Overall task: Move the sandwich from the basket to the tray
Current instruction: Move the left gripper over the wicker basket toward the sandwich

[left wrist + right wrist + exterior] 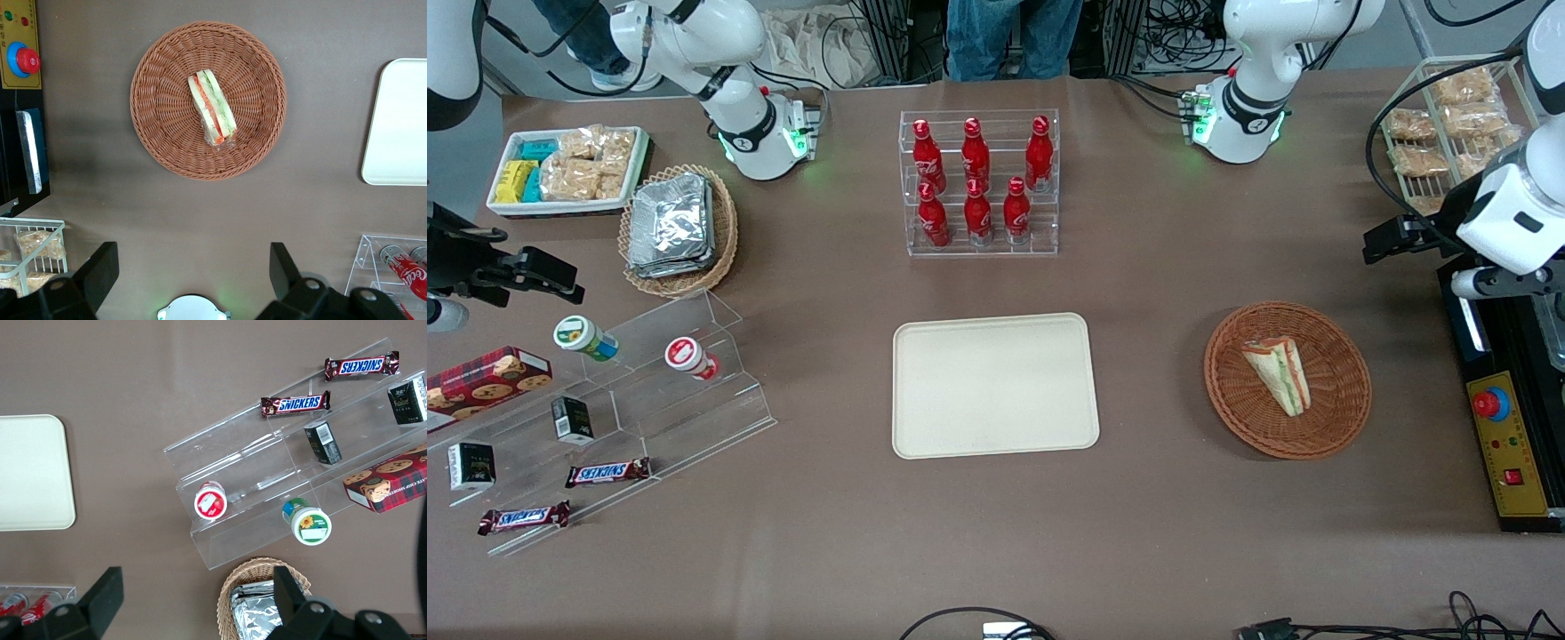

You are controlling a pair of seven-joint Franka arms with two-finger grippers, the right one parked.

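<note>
The sandwich (1278, 373) (212, 107), a clear-wrapped white-bread wedge with green and orange-red filling, lies in the middle of the round reddish-brown wicker basket (1343, 418) (167, 133). The cream tray (996, 385) (400, 120) lies flat beside the basket, toward the parked arm's end, with nothing on it. My gripper (1383, 242) (193, 270) hangs high over the table at the working arm's end, farther from the front camera than the basket. It is open, its black fingers (100, 267) spread wide with nothing between them.
A clear rack of red cola bottles (980, 182) stands farther back than the tray. A wire rack of bread packets (1449, 124) and a control box with a red button (1503, 444) flank the basket. A foil-packet basket (679, 227) and acrylic snack stand (649, 391) are near the parked arm.
</note>
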